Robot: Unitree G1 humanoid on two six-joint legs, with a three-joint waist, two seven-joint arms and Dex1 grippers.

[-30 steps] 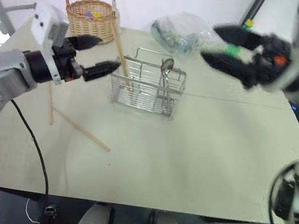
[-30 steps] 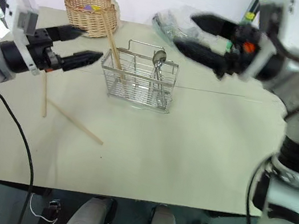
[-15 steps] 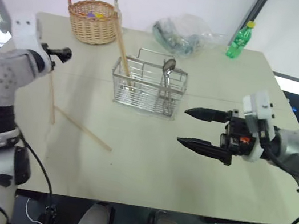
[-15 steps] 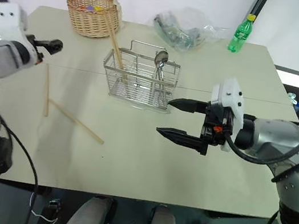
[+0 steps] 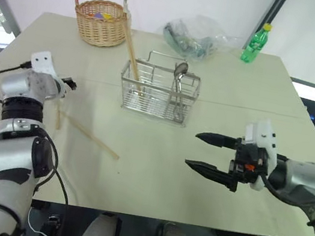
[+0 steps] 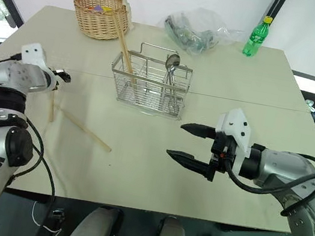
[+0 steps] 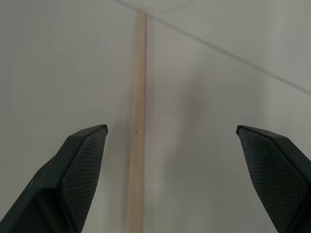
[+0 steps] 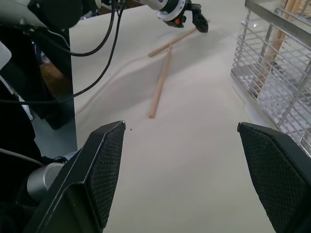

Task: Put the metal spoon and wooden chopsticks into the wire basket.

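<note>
The wire basket [image 5: 158,94] stands mid-table with the metal spoon [image 5: 180,71] upright in it, bowl up, and two wooden chopsticks [image 5: 131,52] leaning out of its left end. Two more chopsticks lie on the table to the left, one slanted [image 5: 88,137] and one [image 5: 57,117] below my left gripper [image 5: 69,84]. In the left wrist view that stick [image 7: 137,145] runs beneath the wide open, empty left gripper [image 7: 170,128]. My right gripper [image 5: 192,148] hovers open and empty over the table, right of the basket and in front of it.
A round wicker basket [image 5: 101,19] with a tall handle stands at the back left. A crumpled plastic bag [image 5: 200,34] and a green bottle [image 5: 255,42] sit along the far edge. The table [image 5: 152,184] has bare surface in front.
My left gripper swung away from the basket, left and down to just above the lying chopstick. My right gripper dropped from high beside the basket to low over the table.
</note>
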